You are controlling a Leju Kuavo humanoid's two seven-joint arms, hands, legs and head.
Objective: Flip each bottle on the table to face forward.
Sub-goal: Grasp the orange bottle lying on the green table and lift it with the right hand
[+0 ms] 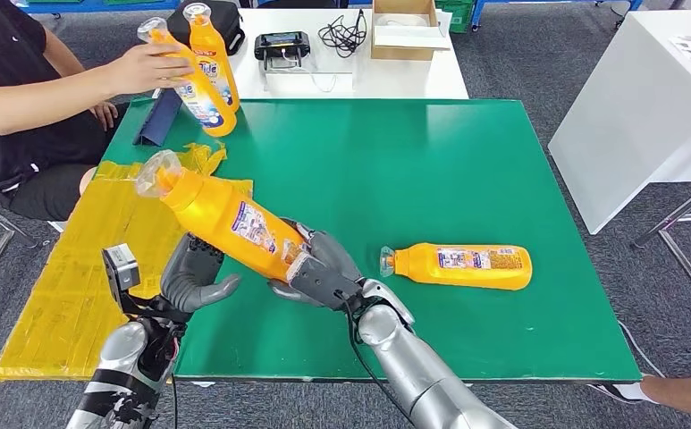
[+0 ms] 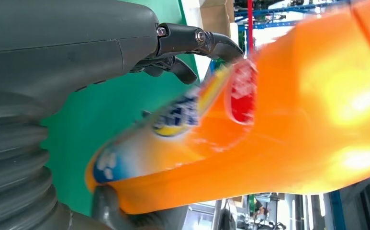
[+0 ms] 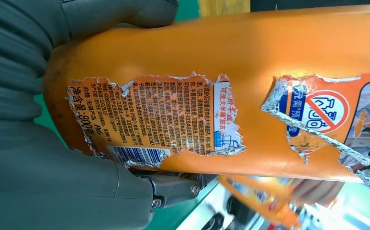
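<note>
Green worktop underneath, big and flat. Held bottle up off it, tilted, cap end well away from the fingers, torn back label showing. Right hand wrapped around the base end, fingers closed on it. Left hand just below the belly; open, not gripping. Second bottle lying flat to the right of the right hand. Two more by a person, one in hand, one standing, far off. Probably stiff plastic, slick, hefty if full, so best grabbed mid-body.
</note>
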